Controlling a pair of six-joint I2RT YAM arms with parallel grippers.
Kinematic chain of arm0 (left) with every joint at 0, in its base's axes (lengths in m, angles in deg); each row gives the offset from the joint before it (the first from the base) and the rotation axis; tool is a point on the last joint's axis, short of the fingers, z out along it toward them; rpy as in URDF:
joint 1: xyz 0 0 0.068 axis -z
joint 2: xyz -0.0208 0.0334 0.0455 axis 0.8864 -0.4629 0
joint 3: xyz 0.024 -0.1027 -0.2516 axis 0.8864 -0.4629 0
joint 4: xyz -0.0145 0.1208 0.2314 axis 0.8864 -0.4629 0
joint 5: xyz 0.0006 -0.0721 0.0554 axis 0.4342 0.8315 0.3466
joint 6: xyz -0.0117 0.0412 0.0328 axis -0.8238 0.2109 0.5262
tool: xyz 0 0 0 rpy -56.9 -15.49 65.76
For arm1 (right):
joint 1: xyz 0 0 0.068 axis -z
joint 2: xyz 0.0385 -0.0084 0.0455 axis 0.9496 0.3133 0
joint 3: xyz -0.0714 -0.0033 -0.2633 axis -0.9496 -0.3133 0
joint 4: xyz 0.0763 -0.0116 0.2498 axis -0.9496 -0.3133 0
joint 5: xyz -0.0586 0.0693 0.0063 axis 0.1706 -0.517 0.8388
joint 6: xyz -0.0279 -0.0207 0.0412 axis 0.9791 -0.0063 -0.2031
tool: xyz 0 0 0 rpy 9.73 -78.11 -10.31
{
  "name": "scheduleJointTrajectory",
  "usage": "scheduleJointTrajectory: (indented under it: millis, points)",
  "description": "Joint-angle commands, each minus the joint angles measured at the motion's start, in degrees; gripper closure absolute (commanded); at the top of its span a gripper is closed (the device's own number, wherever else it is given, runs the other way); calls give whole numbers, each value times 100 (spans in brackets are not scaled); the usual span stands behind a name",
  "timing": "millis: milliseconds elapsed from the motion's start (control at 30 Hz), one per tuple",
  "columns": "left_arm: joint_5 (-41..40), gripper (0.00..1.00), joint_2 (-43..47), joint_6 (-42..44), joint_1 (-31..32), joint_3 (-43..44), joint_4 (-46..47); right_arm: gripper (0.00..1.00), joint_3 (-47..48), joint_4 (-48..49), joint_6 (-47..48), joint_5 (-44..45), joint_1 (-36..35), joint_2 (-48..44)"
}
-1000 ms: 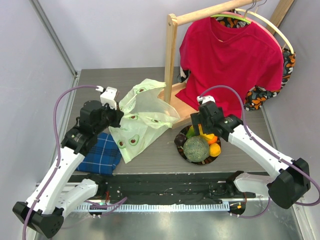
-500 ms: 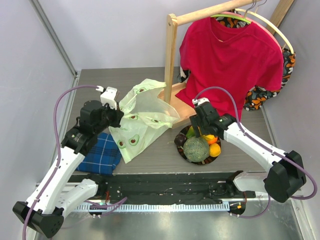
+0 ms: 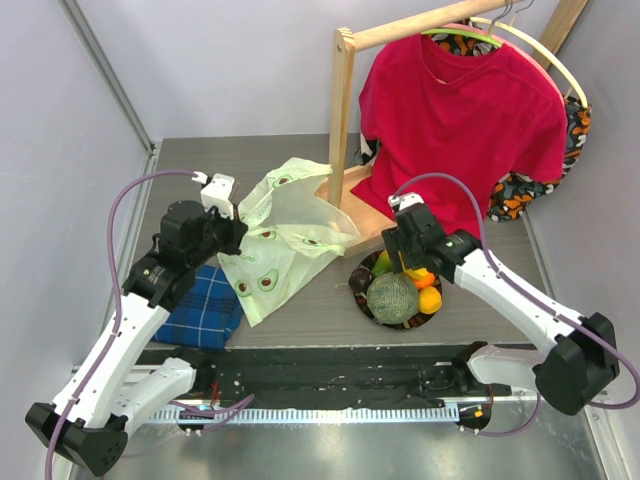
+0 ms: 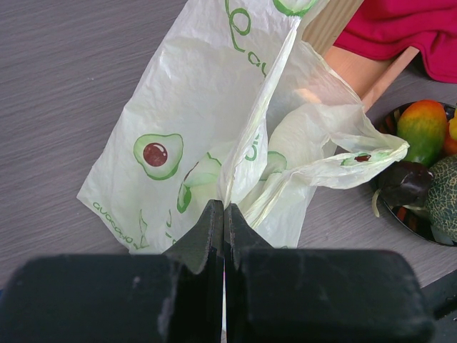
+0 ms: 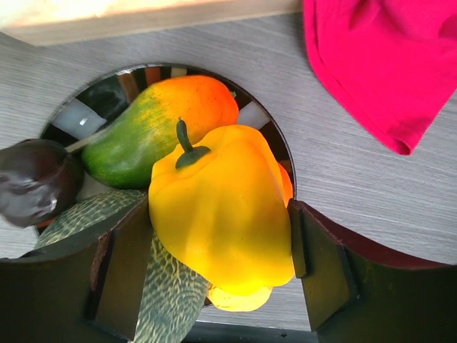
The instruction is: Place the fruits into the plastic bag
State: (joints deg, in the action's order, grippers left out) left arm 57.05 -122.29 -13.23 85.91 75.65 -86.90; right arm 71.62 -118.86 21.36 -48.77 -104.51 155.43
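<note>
Woodgrain table [image 3: 200,160]: left pincer [image 4: 224,209] pinches crinkly bag [image 4: 193,107]; right pincer [image 5: 221,246] squeezes glossy (lobed) pepper [image 5: 214,193].

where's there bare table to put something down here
Bare table runs along the far left, behind the plastic bag. A smaller strip lies at the near edge between the bag and the plate. Crowded: the plate is heaped with fruits, right claw around the yellow pepper, and the rack base and red shirt fill the far right.

There was one bag [image 3: 290,235], one plate [image 5: 107,93], one melon [image 3: 392,296], one pepper [image 5: 218,207], one mango [image 5: 153,132], one purple fruit [image 5: 32,189], at least one orange [image 3: 430,300], one cloth [image 3: 205,305], one shirt [image 3: 460,120] and one rack [image 3: 343,120].
</note>
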Motion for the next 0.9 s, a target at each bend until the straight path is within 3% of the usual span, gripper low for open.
scheduleJointTrajectory:
  millis: [0, 133, 200, 333, 400, 567, 867]
  points:
    - [68, 100, 16, -51, -11, 9, 166, 65, 348, 164, -51, -17, 8, -596]
    - [59, 100, 25, -51, -11, 9, 157, 71, 366, 864, -243, -166, -150, -1150]
    - [68, 100, 25, -51, -11, 18, 174, 73, 252, 1357, -411, -778, -203, -1404]
    - [94, 100, 8, -51, -19, 0, 166, 74, -38, 3007, -850, -1598, -492, -1292]
    - [120, 100, 8, -60, -11, 0, 166, 75, 31, 3344, -921, -1696, -799, -1046]
    - [173, 100, 17, -60, -11, 0, 174, 75, 506, 4196, -632, -1186, -1564, -54]
    - [226, 100, 25, -60, -11, -9, 192, 75, 1244, 4910, -113, -563, -1873, 958]
